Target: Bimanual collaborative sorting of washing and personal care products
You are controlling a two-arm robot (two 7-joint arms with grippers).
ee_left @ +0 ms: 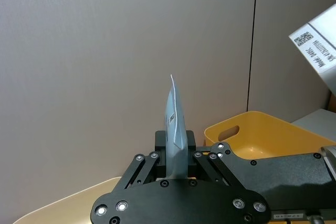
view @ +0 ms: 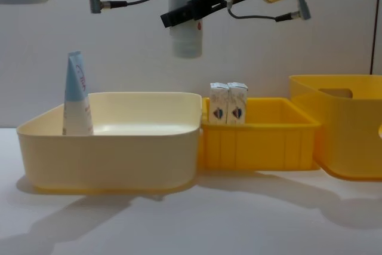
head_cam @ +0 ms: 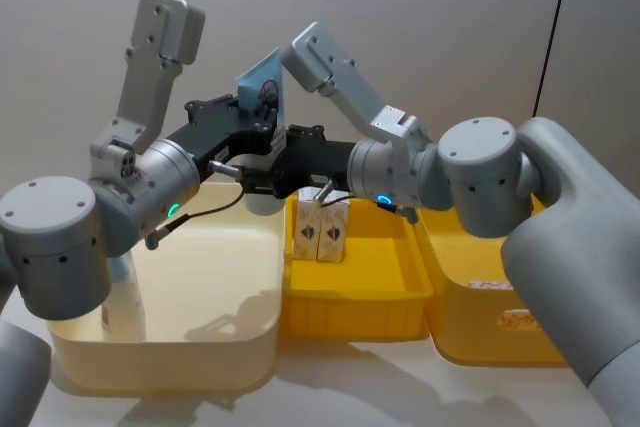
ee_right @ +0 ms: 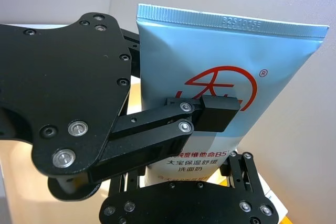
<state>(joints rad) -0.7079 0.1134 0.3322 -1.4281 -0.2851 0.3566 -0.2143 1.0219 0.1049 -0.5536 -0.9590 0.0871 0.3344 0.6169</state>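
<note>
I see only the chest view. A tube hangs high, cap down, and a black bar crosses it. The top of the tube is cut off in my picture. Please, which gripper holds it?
Observer: The left gripper is shut on the tube, pressing its two flat faces, as the left wrist view shows.
Operator: Thank you. And where is the right gripper?
Observer: The right gripper is lower on the same tube, toward the cap end, under the red logo. It is closing but does not grip yet.
</note>
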